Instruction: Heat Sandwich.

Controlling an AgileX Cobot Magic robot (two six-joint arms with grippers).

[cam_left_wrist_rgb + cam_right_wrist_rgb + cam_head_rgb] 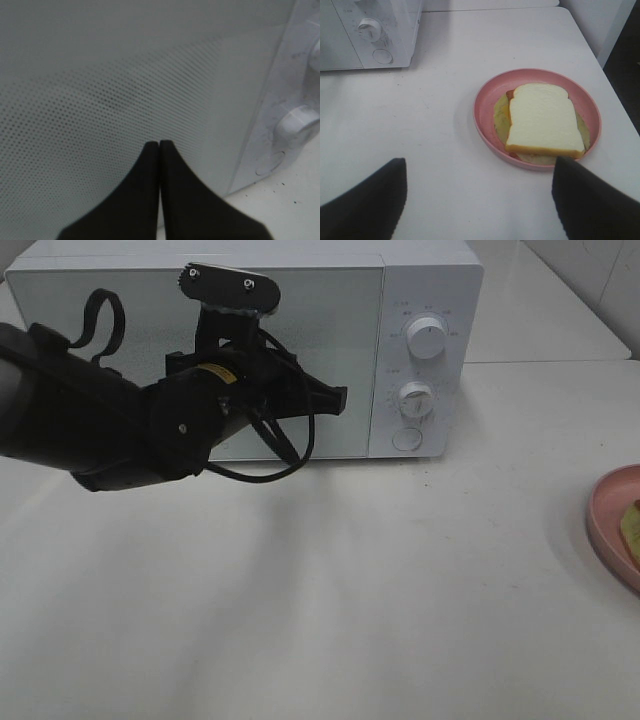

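The white microwave (250, 340) stands at the back of the table with its door shut. My left gripper (340, 398) is shut with nothing in it. In the left wrist view its joined fingertips (159, 146) point at the dotted door, close to it and left of the control panel. The sandwich (542, 120), pale bread with a tan crust over yellow layers, lies on the pink plate (485, 107). My right gripper (480, 200) hovers open on the near side of the plate, holding nothing. In the exterior view only the plate's edge (605, 510) and a sliver of sandwich (632, 525) show at the far right.
The microwave's panel has two round knobs (427, 337) (414, 398) and a round button (406, 438) below them. The white table (350, 590) spreads in front. In the right wrist view, the table's edge (615, 95) runs just to the right of the plate.
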